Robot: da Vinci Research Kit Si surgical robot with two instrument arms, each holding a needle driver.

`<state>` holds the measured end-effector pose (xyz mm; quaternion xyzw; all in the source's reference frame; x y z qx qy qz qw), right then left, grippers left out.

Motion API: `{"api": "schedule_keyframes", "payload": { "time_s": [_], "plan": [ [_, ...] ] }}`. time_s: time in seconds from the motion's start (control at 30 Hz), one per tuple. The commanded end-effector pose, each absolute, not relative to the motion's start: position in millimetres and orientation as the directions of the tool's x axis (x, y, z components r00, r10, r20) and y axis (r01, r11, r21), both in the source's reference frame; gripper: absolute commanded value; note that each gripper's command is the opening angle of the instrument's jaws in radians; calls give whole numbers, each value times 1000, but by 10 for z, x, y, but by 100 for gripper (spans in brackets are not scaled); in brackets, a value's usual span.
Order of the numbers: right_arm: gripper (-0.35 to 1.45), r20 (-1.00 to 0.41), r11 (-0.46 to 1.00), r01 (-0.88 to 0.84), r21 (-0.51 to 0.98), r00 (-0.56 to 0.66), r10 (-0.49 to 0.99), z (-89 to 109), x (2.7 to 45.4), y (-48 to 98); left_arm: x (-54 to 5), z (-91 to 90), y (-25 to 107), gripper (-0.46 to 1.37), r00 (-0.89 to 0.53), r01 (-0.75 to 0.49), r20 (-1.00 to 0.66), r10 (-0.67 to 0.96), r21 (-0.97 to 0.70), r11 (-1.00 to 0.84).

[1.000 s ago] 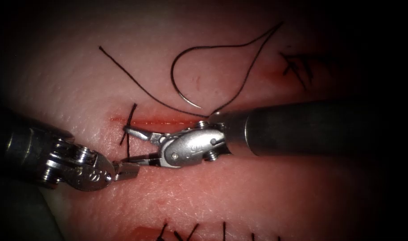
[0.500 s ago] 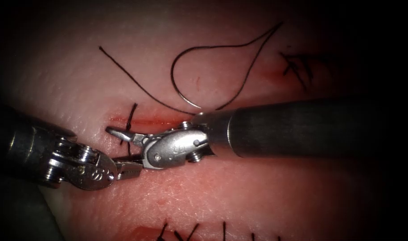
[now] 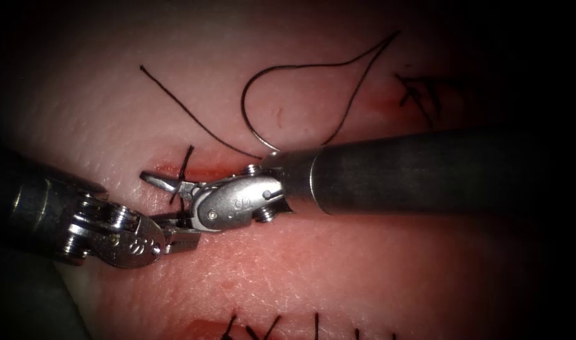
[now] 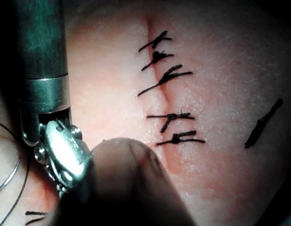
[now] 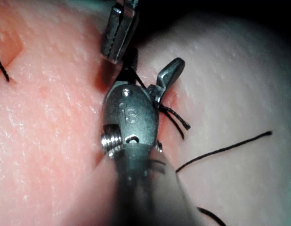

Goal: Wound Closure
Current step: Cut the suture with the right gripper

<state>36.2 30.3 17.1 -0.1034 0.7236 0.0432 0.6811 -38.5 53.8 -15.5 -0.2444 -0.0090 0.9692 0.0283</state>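
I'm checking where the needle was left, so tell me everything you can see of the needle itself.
The needle is a thin, dark metallic wire curved into a broad arc. It lies loose on the tissue above the cut, held by neither tool and not in the tissue. Its pointed end sits near the right tool's wrist; its other end runs on into the black thread, which loops back down beside it. It also shows as a pale arc in the left wrist view.

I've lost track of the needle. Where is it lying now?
In the endoscope view the needle lies loose on the tissue above the cut, just above the right tool's shaft, held by neither pincer.
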Motion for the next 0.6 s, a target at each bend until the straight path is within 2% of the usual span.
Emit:
{"api": "schedule_keyframes", "payload": {
  "time_s": [0.03,0.6],
  "plan": [
    [143,-995,976,-205,-78,-50,-90,172,365,304,-386,-155,538,-35,-879,-51,-472,60,-32,-998],
    [137,-993,976,-197,-88,-54,-100,181,372,306,-386,-155,535,-35,-880,-52,-471,61,-32,-998]
  ]
}}
